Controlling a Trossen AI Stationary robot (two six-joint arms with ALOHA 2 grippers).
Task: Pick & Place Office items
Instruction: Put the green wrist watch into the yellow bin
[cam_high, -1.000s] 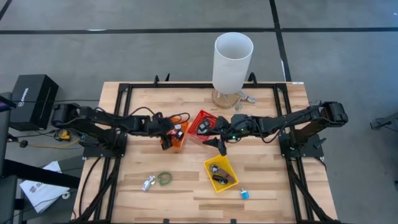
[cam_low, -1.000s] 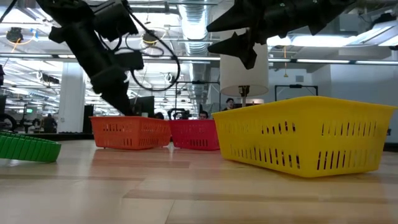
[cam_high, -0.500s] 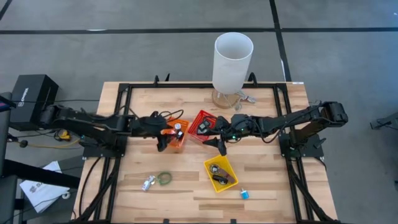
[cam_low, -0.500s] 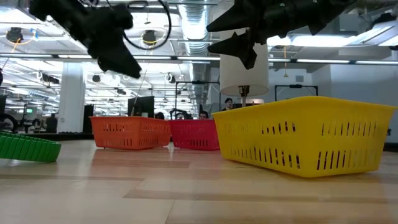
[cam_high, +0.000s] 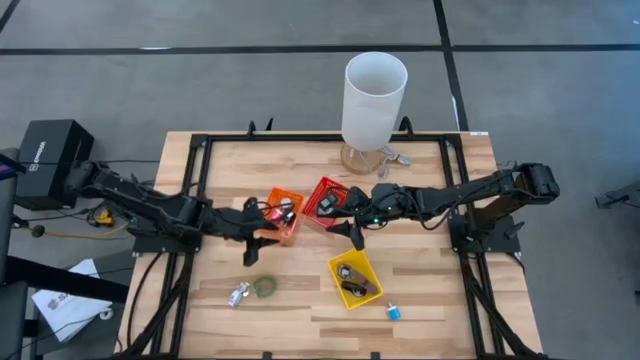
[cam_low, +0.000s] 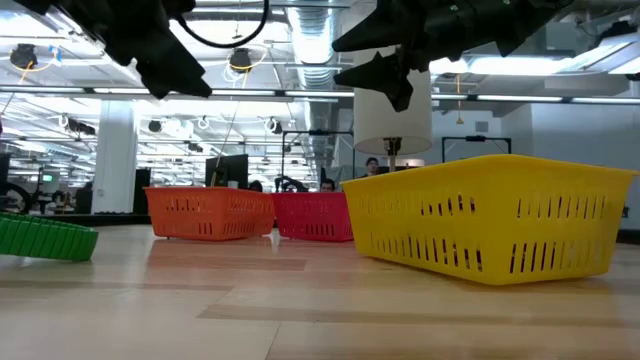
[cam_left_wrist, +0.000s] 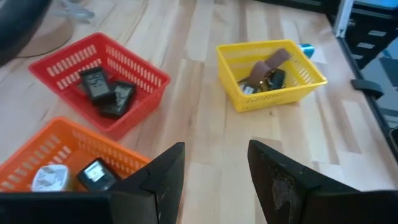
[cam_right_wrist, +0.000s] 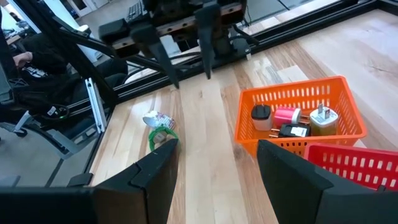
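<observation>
My left gripper (cam_high: 254, 248) is open and empty, raised over bare table just near-side of the orange basket (cam_high: 283, 214); its fingers frame the table in the left wrist view (cam_left_wrist: 214, 180). My right gripper (cam_high: 357, 237) is open and empty, raised between the red basket (cam_high: 325, 200) and the yellow basket (cam_high: 355, 280). A green ring (cam_high: 264, 287) and a silvery clip (cam_high: 238, 293) lie flat on the table near the front left; both show in the right wrist view, ring (cam_right_wrist: 159, 137) and clip (cam_right_wrist: 156, 119). A small blue block (cam_high: 392, 311) lies right of the yellow basket.
The orange basket (cam_right_wrist: 298, 118) holds small white, red and black items; the red basket (cam_left_wrist: 102, 81) holds black blocks; the yellow basket (cam_left_wrist: 270, 71) holds a brown strip and dark pieces. A tall white cylinder (cam_high: 375, 95) stands at the far edge. Black rails frame the table.
My left gripper has risen out of the orange basket and drawn back toward the table's near left, now standing high above the wood. The orange basket's contents now show from above. My right gripper has kept still.
</observation>
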